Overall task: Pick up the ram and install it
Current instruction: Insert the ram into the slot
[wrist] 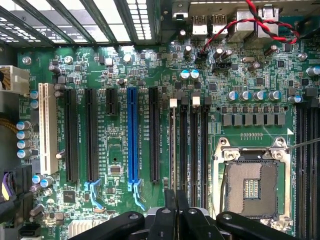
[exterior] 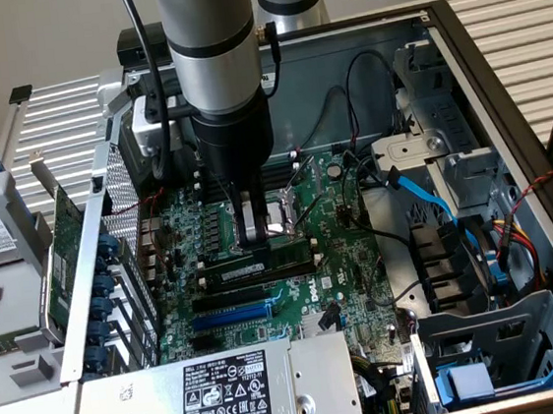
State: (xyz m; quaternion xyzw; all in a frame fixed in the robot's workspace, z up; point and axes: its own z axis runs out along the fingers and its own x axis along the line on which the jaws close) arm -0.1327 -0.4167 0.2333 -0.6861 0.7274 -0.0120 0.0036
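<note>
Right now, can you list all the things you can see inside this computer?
Case: one, grey, open.
Motherboard: one, green, inside the case.
Ram: one, green, along the memory slots, by the hand.
Socket: one, silver, beside the memory slots.
Blue slot: one, blue, between black card slots.
Power supply: one, grey, beside the motherboard.
Arm: one, silver and black, over the motherboard.
Hand: one, black, shut, above the ram.

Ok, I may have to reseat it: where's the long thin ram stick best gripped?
Probably the long thin ram stick by its top edge near mid-length, gripper coming straight down across its flat faces: it stands on edge in the slot, so just that edge is free.
</note>
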